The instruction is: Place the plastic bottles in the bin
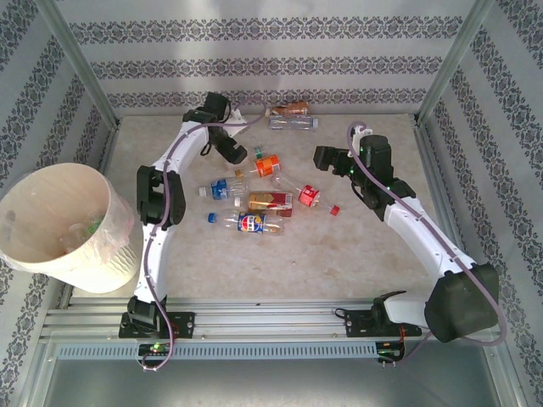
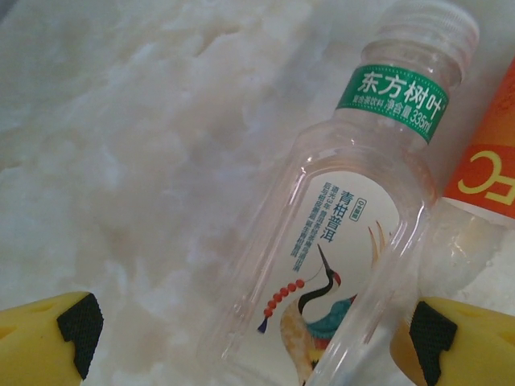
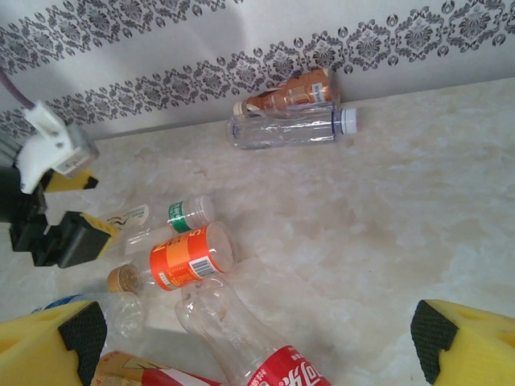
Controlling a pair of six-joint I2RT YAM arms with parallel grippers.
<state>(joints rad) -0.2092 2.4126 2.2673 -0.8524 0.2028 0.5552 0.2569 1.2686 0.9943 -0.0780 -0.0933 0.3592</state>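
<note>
Several plastic bottles lie mid-table. A clear bottle with a green neck band and a crane picture (image 2: pixel 346 241) lies between the fingers of my open left gripper (image 2: pixel 253 346) (image 1: pixel 237 155), its cap pointing away; I cannot tell whether the pads touch it. An orange-labelled bottle (image 1: pixel 267 165) (image 3: pixel 181 257) lies right beside it. My right gripper (image 3: pixel 253 346) (image 1: pixel 326 158) hangs open above the table, with a red-labelled bottle (image 3: pixel 265 354) (image 1: pixel 304 194) lying below it. The cream-white bin (image 1: pixel 34 182) stands at the left edge with some bottles inside.
A brown bottle (image 1: pixel 293 108) and a clear one (image 1: pixel 293 124) lie against the back wall. Blue-labelled bottles (image 1: pixel 222 188) (image 1: pixel 252 223), a brown-and-red bottle (image 1: pixel 270 202), the red-labelled bottle's red cap (image 1: pixel 334 209) and a blue cap (image 1: pixel 211 217) sit mid-table. Patterned walls enclose three sides.
</note>
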